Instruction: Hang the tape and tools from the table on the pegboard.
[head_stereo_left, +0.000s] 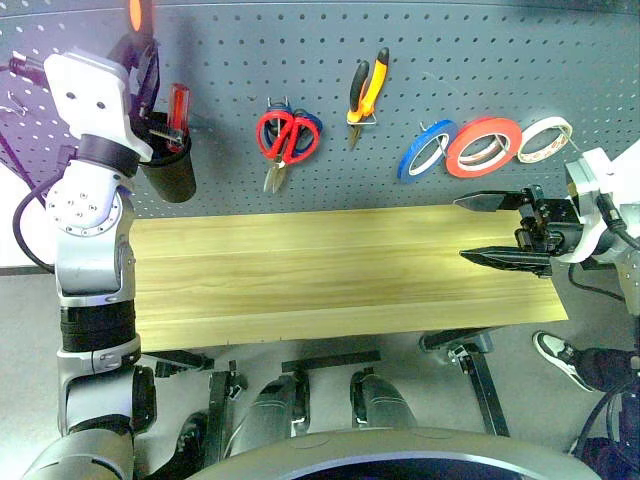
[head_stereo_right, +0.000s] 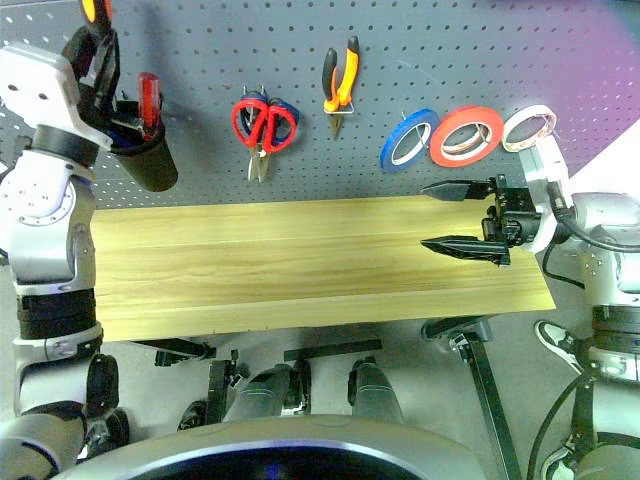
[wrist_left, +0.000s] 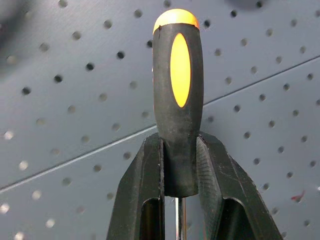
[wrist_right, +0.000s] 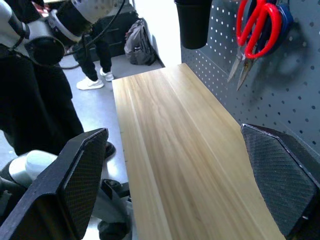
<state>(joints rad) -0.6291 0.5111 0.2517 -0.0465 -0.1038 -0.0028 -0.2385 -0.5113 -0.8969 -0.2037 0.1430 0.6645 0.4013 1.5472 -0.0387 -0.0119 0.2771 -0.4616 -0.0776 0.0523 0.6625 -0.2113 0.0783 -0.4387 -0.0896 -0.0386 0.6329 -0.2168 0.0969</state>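
Two jaws clamp the screwdriver (wrist_left: 177, 100) before the pegboard (wrist_left: 75, 100).

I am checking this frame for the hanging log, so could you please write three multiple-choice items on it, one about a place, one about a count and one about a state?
1. Where are the red-handled scissors?
A. on the table
B. hung on the pegboard
C. in the black cup

2. How many tape rolls hang on the pegboard?
A. one
B. two
C. three

3. What is the left gripper doing?
A. clamping the screwdriver
B. open and empty
C. holding pliers

Key: B, they hang beside the pliers; C, blue, orange-red and beige-white rolls; A, its fingers pinch the black-and-orange handle.
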